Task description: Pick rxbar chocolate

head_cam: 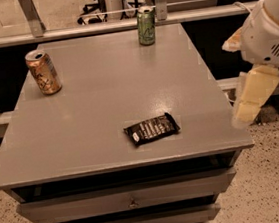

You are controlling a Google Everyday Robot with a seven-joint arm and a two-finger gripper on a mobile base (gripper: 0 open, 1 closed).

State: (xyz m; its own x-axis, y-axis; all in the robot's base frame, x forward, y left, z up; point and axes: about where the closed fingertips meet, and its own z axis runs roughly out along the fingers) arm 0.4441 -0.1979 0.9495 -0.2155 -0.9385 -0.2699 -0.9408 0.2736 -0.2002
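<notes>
The rxbar chocolate (pixel 151 129), a flat black wrapped bar with white lettering, lies on the grey cabinet top (pixel 102 92) near its front edge, a little right of the middle. My gripper (pixel 252 98) hangs off the right side of the cabinet, pointing down, well above the height of the top. It is to the right of the bar, apart from it, and holds nothing that I can see.
An orange drink can (pixel 43 71) stands at the back left of the top. A green drink can (pixel 146 25) stands at the back edge. Drawers (pixel 129 197) sit below the top. A railing (pixel 118 15) runs behind it. The floor is speckled.
</notes>
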